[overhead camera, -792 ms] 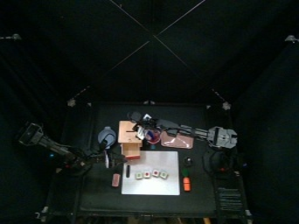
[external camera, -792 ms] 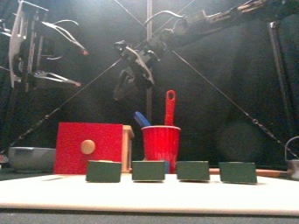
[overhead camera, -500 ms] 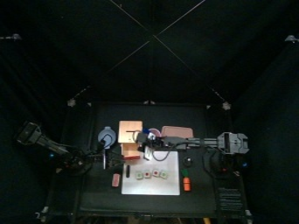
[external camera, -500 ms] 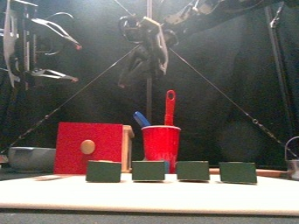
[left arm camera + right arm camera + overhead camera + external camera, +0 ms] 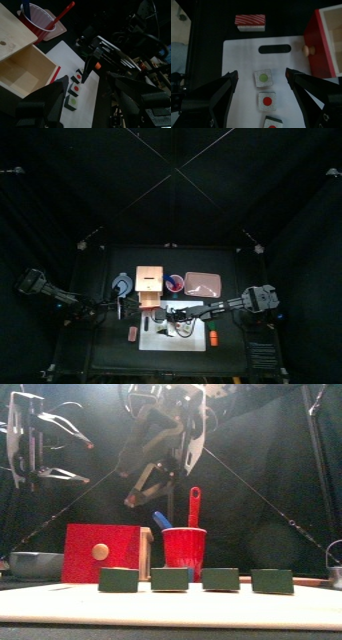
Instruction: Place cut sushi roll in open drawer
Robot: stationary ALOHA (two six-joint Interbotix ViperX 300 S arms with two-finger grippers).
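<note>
We see the cut sushi roll, dark-wrapped square slices with green and red centres, beside the open drawer; right end effector gapes wide above them.

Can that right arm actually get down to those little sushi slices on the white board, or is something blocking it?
Probably yes. The right tool hangs above the cut sushi roll on the white board with its jaws wide open, and nothing shows between them. The red cup and wooden box stand off to the side.
</note>
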